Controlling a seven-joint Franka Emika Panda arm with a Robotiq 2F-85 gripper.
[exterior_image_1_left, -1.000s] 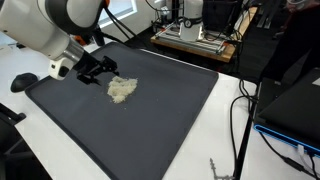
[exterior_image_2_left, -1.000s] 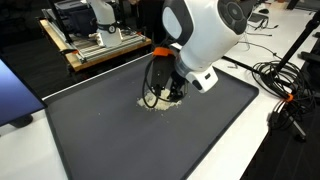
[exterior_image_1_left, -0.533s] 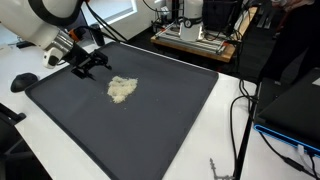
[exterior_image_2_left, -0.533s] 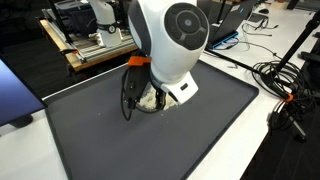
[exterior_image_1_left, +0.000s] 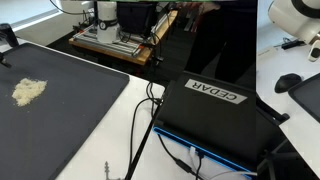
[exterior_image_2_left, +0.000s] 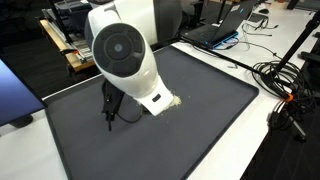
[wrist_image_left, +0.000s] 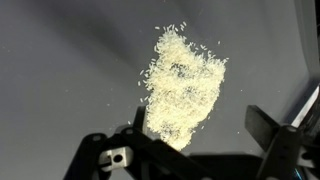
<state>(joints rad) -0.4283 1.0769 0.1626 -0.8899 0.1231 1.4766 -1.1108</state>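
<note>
Hanging left of centre in an exterior view with the gripper (exterior_image_2_left: 108, 112) spread fully wide, clutching nothing, above the dark mat (exterior_image_2_left: 215, 125). Further right, spotting the rice pile (wrist_image_left: 182, 90) loose on that mat, mid-frame in the wrist view. Risk of scattering grains with a low sideways sweep, or of flattening them on a blunt descent. Versus a second ago: pulled leftward off the heap, heap itself unchanged.

A heap of rice grains (wrist_image_left: 182, 92) lies on the dark mat (wrist_image_left: 60, 70), just past the hand's (wrist_image_left: 200, 128) wide-spread fingertips.
</note>
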